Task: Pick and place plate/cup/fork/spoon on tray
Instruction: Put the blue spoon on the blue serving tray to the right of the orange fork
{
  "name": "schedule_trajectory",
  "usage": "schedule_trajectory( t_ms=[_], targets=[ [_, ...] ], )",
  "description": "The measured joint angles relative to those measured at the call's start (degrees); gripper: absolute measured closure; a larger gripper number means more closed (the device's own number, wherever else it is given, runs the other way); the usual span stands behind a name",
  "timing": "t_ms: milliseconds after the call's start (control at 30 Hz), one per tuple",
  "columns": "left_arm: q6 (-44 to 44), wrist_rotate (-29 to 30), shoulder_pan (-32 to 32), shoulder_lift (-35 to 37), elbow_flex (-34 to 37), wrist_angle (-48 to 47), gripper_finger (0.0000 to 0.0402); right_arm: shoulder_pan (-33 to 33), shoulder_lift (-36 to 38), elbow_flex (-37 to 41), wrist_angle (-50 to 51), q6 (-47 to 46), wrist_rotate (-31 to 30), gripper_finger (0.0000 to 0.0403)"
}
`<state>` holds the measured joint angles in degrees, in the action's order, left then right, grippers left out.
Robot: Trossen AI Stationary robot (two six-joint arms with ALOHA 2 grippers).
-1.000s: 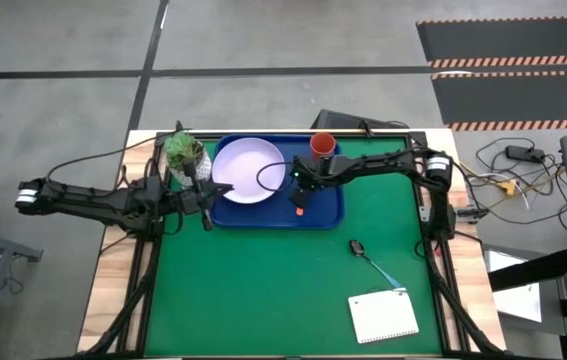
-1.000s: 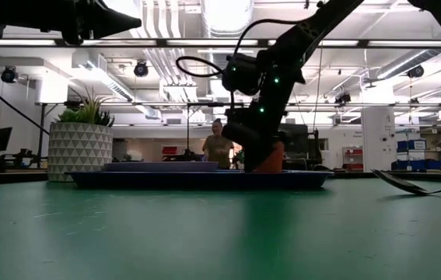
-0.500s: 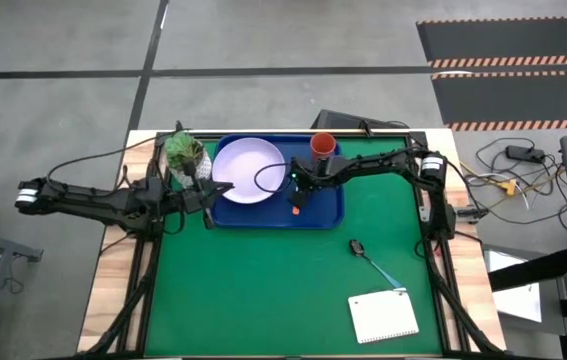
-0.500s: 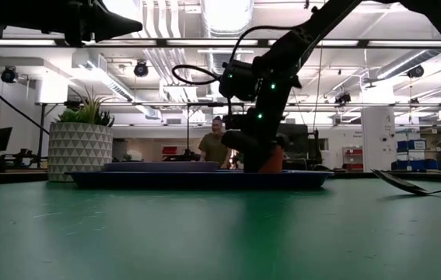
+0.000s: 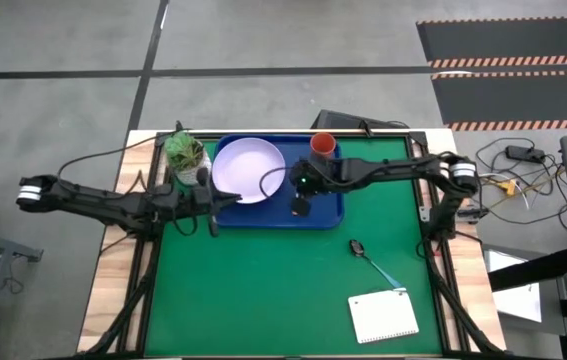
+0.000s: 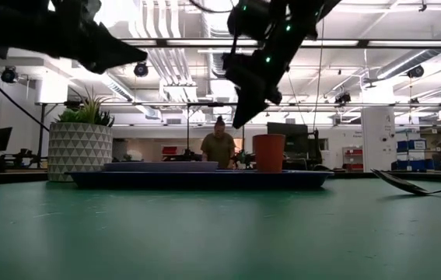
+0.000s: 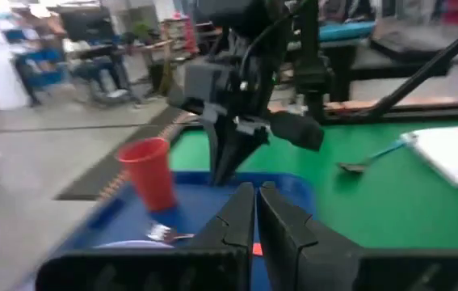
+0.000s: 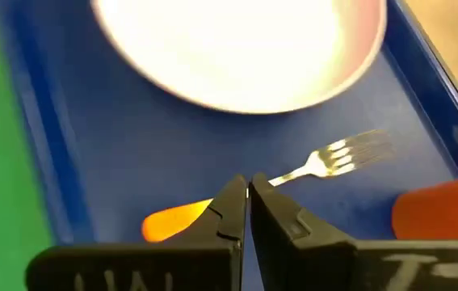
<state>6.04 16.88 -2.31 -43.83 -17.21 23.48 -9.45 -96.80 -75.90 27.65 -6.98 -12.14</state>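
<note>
The blue tray point(image 5: 329, 212) lies at the table's far side. On it rest the lavender plate point(image 5: 248, 168), the orange-red cup point(image 5: 322, 146), standing upright, and the orange-handled fork point(image 8: 325, 164), lying flat on the tray floor beside the plate. The spoon point(image 5: 373, 262) lies on the green mat toward the near right. My right gripper point(image 8: 247, 192) is shut with nothing in it and hangs above the fork, well clear of the tray point(image 6: 239, 120). My left gripper point(image 7: 254, 194) is shut and empty, held level above the tray's left end point(image 5: 225, 200).
A potted plant point(image 5: 185, 152) stands just left of the tray. A white spiral notepad point(image 5: 383, 317) lies at the near right, nearer than the spoon. The mat's near left and middle hold nothing. A person stands in the room behind the table point(image 6: 218, 146).
My right gripper has risen from just above the tray floor beside the cup to well above the tray, still shut. The fork stays flat on the tray. My left gripper has sunk a little and rolled about its own axis, staying shut.
</note>
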Motion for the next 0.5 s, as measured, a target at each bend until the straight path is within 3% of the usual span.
schedule_trajectory(
  t_ms=[200,500],
  targets=[
    [-4.2,-2.9,-0.1,-7.1,3.1,16.4,0.0402,5.4,3.3,1.1,0.0,2.3,0.1,0.0394],
    [-8.1,-3.0,-0.1,-13.3,3.1,19.9,0.0402,9.1,5.3,1.4,0.7,4.1,0.1,0.0394]
  ],
)
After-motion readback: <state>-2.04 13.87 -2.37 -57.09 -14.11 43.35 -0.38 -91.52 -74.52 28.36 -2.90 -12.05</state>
